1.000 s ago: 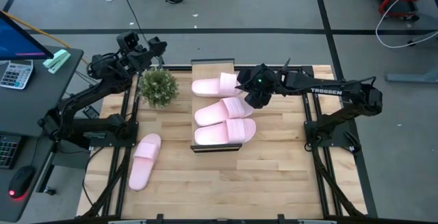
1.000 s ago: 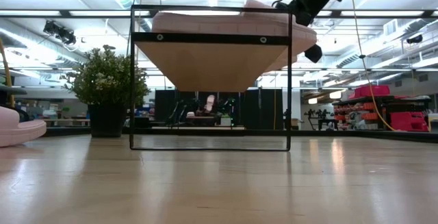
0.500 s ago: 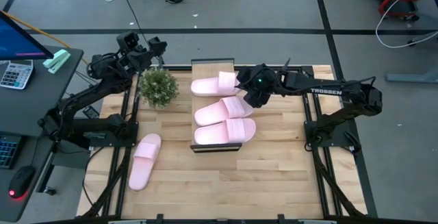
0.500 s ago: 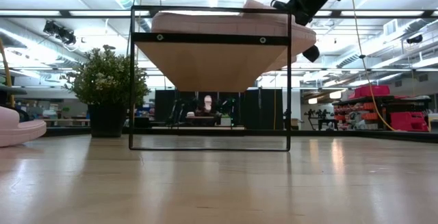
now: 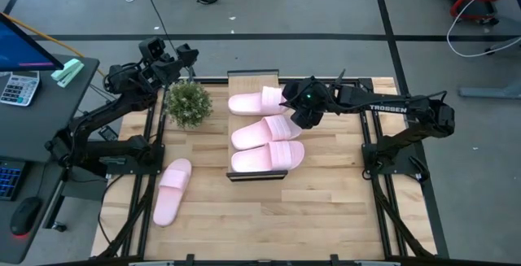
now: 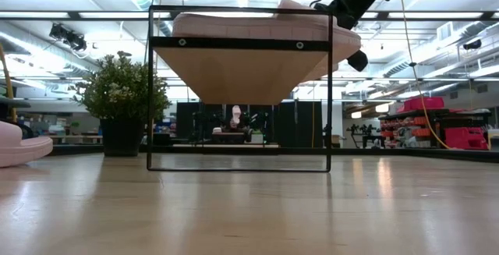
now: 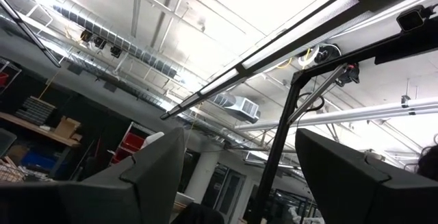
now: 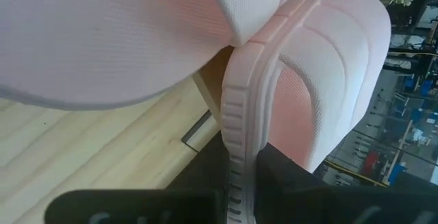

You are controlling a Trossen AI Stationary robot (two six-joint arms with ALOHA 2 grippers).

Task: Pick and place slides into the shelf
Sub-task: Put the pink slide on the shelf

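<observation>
Three pink slides are seen lying side by side on the shelf (image 5: 254,76), a narrow rack with a light wood top and a thin black frame standing mid-table beside a small potted plant (image 5: 188,102): the far slide (image 5: 254,102), the middle slide (image 5: 262,130) and the near slide (image 5: 267,156). A fourth slide (image 5: 172,190) is left on the table (image 5: 326,209), well apart from the shelf, nearer the left arm's side. The right gripper (image 5: 286,100) is held at the toe end of the far slide, and in the right wrist view its two dark fingers (image 8: 205,166) are pressed narrowly against the ribbed sole edge (image 8: 237,121), so that slide is pinched by its rim. The left gripper (image 5: 181,58) is raised off the table behind the plant, its fingers (image 7: 147,172) spread wide with nothing between them. The slides are judged to be light, soft foam: some squash under the pinch is to be expected, little risk of breakage, and a textured surface that should not slip easily. A grip across the sole's thin edge, as is shown here, is judged workable but liable to let the slide swing or sag; the wide strap, or the edge near the slide's middle, is thought the steadier place for the fourth slide to be taken.
</observation>
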